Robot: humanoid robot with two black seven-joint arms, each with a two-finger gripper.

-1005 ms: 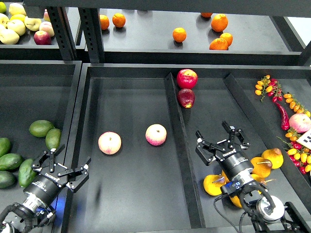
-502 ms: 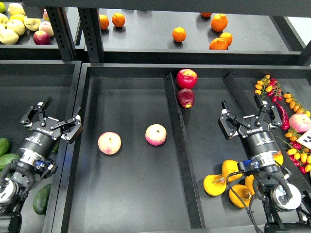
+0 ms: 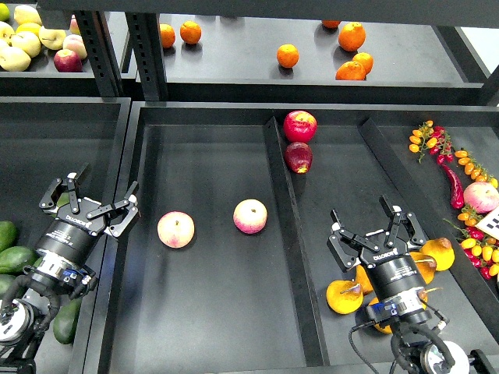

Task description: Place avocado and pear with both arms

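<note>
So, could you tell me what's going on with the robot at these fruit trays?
Both arms hover with nothing held. The left gripper, fingers spread, is over the tray with green avocados. The right gripper, also open, hangs above the yellow-orange pears. Two pink apples lie untouched in the middle tray. Neither fruit is picked up yet.

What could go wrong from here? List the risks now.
1. The right gripper, open, hovers over crowded pears; closing could catch two or knock one aside.
2. The left gripper, open, sits over the bin wall, with the avocados partly hidden under its arm, so a descent may clip the wall or miss.
</note>
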